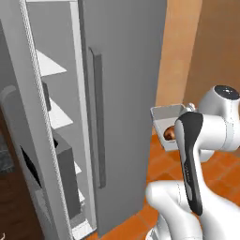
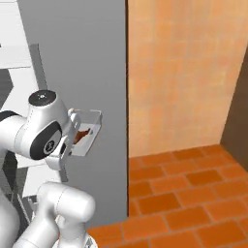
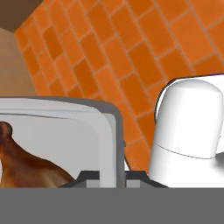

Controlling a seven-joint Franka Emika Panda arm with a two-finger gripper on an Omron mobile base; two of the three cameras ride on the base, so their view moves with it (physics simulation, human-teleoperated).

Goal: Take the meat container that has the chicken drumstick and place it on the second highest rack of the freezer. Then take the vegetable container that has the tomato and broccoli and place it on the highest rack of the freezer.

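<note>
My gripper (image 3: 113,176) is shut on the right wall of the white meat container (image 3: 57,131). The glossy brown chicken drumstick (image 3: 26,164) lies inside it. In the left base view the meat container (image 1: 165,114) hangs in the air to the right of the freezer's grey door (image 1: 126,93), with the chicken drumstick (image 1: 169,134) partly behind my arm. From the right, the meat container (image 2: 91,130) hangs in front of that door. The highest rack (image 1: 49,65) and the rack below it (image 1: 60,116) show through the open freezer at left. The vegetable container, tomato and broccoli are out of view.
The closed door with its long bar handle (image 1: 97,117) stands between the held container and the freezer's white interior. A dark grey box (image 1: 65,173) sits low inside. An orange tiled floor (image 2: 184,193) and a tan wall (image 2: 184,72) lie to the right.
</note>
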